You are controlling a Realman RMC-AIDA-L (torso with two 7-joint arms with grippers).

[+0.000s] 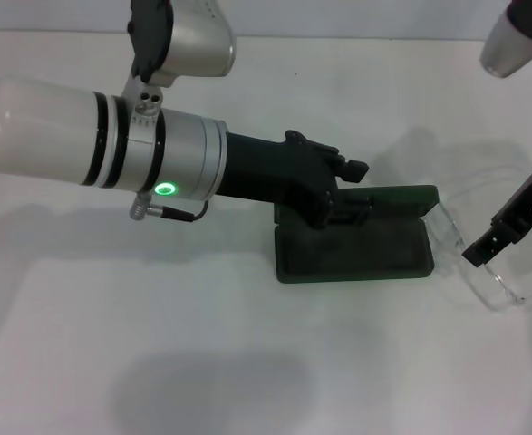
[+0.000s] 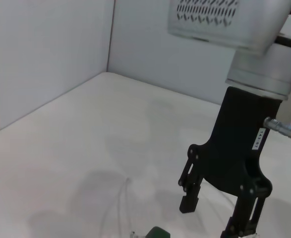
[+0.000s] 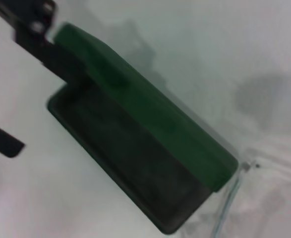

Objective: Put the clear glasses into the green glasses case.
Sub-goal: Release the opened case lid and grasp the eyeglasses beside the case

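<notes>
Head view: case (image 1: pixel 356 245) open at centre, left gripper (image 1: pixel 338 204) over its hinge, fingers unclear. Right gripper (image 1: pixel 483 246) pinching glasses (image 1: pixel 478 263) at right edge; lift clear, then lower level into the tray.
Left wrist view: only a case corner (image 2: pixel 157 232) at bottom edge.
Right wrist view: lining exposed, clear rim at lower right.

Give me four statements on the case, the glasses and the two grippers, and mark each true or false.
1. The green glasses case lies open. True.
2. The clear glasses already lie inside the case. False: they are outside it, at its end on the robot's right.
3. The left gripper is at the case's raised lid. True.
4. The right gripper is parked far from the glasses. False: it is right at them.
</notes>
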